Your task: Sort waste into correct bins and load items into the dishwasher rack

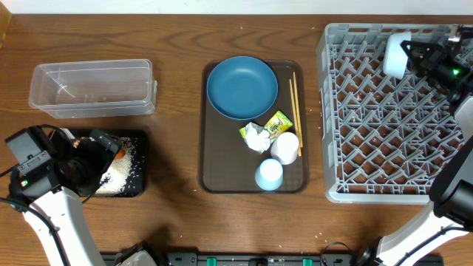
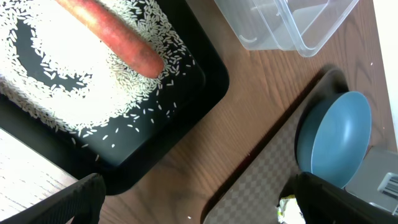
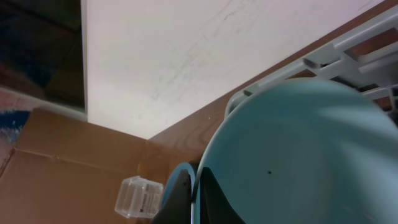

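The right claw point(image 3: 194, 190) is clamped on the rim of the pale blue bowl point(image 3: 298, 162), one dark finger on each side of the thin edge. From overhead we see it holding the bowl on edge at the far side of the grey dishwasher rack point(image 1: 323, 111). We cannot tell whether the bowl touches the pegs.

The left claw point(image 2: 196, 186) hangs over the black tray point(image 2: 193, 93) with its jaws spread wide and nothing between them. In that tray the orange carrot point(image 2: 109, 34) lies across a bed of white rice grains point(image 2: 56, 81), with loose grains scattered toward the tray's corner. The clear plastic tub point(image 1: 92, 89) sits just behind the black tray.

Between the bins and the rack we see the brown serving tray point(image 1: 214, 148). The dark blue plate point(image 1: 242, 87) fills its far half, and the wooden chopsticks point(image 1: 295, 111) lie along its right edge. Just in front of the plate, the crumpled white paper point(image 1: 256, 137) and the green-yellow snack wrapper point(image 1: 278, 123) lie side by side, touching. The whitish cup point(image 1: 285, 147) rests beside them, and the pale blue cup point(image 1: 269, 174) stands nearest the tray's front edge.
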You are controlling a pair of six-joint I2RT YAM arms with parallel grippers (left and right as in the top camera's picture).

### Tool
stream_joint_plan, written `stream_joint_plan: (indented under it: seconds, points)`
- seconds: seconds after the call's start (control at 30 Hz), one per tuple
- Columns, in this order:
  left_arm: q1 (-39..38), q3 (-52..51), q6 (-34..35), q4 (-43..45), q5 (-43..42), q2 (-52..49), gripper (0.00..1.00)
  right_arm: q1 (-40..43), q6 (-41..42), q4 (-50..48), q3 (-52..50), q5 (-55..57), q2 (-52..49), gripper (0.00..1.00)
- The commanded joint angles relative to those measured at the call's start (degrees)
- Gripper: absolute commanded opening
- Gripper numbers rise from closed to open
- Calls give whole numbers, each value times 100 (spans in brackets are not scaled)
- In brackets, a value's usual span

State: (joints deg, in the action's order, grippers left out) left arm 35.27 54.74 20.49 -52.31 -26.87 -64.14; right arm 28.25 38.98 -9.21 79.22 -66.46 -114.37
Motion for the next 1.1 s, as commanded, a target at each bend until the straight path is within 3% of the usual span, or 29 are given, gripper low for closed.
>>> stream_joint_plan:
  seconds: [0.0,0.9,1.07]
  points:
    - [35,13,-136,-11,-52,-17,98,-4,83,-11,-20,-127,-101,1]
    - [35,13,-133,-11,-52,-17,98,527,-33,407,-24,-114,-109,1]
    - [35,13,-136,-11,-52,-17,98,474,656,-74,-24,-334,-109,1]
